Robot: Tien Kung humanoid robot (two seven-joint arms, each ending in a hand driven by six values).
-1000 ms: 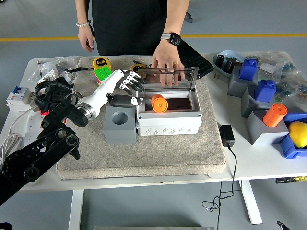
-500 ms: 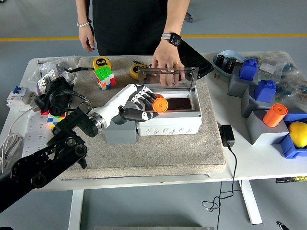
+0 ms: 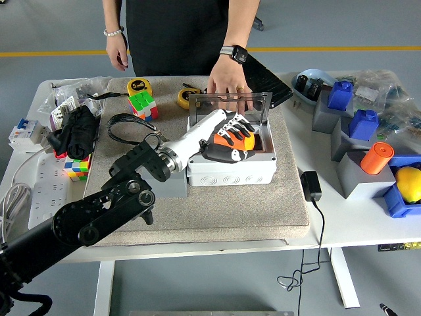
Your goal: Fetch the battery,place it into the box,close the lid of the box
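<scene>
The white box [image 3: 230, 172] stands on the beige mat [image 3: 263, 210], its clear lid [image 3: 197, 105] upright at the back. The orange battery [image 3: 246, 142] lies inside the box. My left hand [image 3: 235, 139] reaches over the box from the left. Its fingers and thumb are curled around the battery and cover most of it. A person's hand [image 3: 228, 84] rests on the lid's top edge. The grey holder block [image 3: 172, 189] is mostly hidden under my forearm. My right arm is out of view.
Another orange battery [image 3: 376, 158] stands on a grey block at the right, beside blue blocks [image 3: 365, 123] and a yellow ball [image 3: 409, 183]. A power adapter [image 3: 310, 186] lies right of the mat. A Rubik's cube [image 3: 142, 104] and tape measures [image 3: 138, 85] sit behind.
My left hand has moved right from beside the grey block to the box and reached over the battery. The person's hand has stayed on the lid.
</scene>
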